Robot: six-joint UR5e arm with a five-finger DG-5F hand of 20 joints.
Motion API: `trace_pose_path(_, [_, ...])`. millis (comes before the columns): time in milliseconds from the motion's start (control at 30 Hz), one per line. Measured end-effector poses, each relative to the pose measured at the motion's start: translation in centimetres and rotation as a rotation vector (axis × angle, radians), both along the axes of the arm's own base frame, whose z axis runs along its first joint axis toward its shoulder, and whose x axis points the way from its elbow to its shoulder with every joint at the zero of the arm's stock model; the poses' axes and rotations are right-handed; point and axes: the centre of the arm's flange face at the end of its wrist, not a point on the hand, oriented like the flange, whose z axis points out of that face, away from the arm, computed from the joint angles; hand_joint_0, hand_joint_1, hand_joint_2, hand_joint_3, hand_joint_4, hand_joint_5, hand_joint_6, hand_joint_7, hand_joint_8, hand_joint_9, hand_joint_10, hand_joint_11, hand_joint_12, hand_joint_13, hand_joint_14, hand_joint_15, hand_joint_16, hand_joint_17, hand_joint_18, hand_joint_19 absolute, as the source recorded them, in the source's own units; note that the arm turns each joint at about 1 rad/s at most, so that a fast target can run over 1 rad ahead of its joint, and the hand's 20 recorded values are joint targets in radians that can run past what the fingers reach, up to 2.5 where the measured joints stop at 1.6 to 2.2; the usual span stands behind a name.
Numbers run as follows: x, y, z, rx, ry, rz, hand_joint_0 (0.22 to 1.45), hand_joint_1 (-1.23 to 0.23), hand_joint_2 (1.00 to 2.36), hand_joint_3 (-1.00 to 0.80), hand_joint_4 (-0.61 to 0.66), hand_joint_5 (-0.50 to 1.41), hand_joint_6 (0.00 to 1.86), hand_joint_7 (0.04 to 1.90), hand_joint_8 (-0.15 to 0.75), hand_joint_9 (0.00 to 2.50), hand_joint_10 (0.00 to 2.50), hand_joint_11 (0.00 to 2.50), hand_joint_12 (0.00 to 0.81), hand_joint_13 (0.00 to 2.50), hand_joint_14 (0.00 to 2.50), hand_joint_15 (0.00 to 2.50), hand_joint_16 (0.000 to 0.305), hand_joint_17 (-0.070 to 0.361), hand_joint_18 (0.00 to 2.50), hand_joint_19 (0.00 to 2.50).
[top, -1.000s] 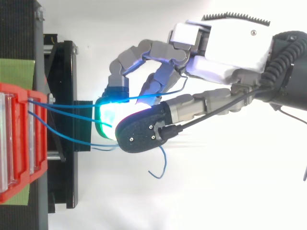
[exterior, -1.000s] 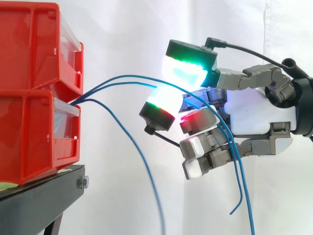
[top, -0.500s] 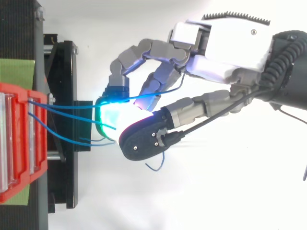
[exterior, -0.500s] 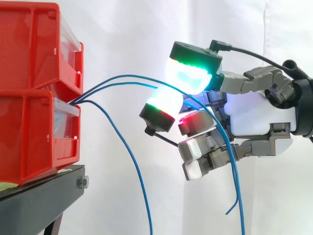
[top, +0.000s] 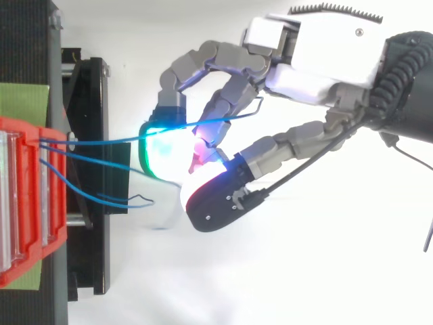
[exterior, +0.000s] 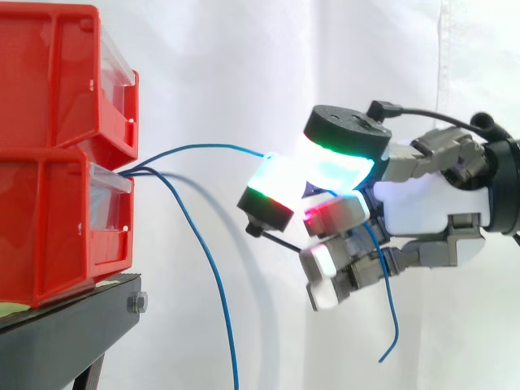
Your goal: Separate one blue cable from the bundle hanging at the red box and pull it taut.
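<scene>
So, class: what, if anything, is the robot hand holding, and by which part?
Nothing gripped: one blue cable only lies draped over the robot hand's fingers; its end dangles free.

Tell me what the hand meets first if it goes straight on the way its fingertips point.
Likely the slack blue cables drooping from the lower red bin, then that bin's front. Depth is unclear; the hand, with one blue cable draped over its fingers, may pass beside them.

We see open air between the red bins (exterior: pixel 57 162) and the hand (exterior: pixel 422 203), crossed by two lines. The upper blue cable (exterior: pixel 203 148) runs from the bins into the curled fingers, and a loose blue cable (exterior: pixel 213 276) droops past the black stand (exterior: pixel 73 333). Under the hand a cable tail (exterior: pixel 394 317) dangles. Above the hand we find clear room before the white curtain (exterior: pixel 244 65).
</scene>
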Motion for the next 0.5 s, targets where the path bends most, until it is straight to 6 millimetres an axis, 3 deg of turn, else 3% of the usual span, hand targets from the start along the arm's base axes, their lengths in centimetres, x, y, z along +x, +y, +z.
trace_pose_path(67, [-0.3, -0.2, -0.6, -0.001, 0.010, -0.002, 0.49, -0.92, 1.00, -0.50, 0.07, -0.20, 0.88, 0.89, 0.286, 1.21, 0.02, 1.33, 0.347, 0.98, 0.03, 0.75, 0.053, 0.120, 0.69, 0.65])
trace_pose_path(267, [-0.7, -0.5, -1.6, -0.002, 0.015, -0.005, 0.46, -0.65, 1.00, -0.50, 0.09, -0.20, 0.86, 0.92, 0.305, 1.27, 0.02, 1.31, 0.375, 1.02, 0.02, 0.74, 0.057, 0.128, 0.73, 0.67])
trace_pose_path(500, [-0.6, -0.6, -1.6, -0.001, 0.005, -0.007, 0.47, -0.62, 1.00, -0.50, 0.11, -0.22, 0.86, 0.89, 0.302, 1.25, 0.02, 1.32, 0.376, 1.08, 0.03, 0.84, 0.058, 0.131, 0.76, 0.69])
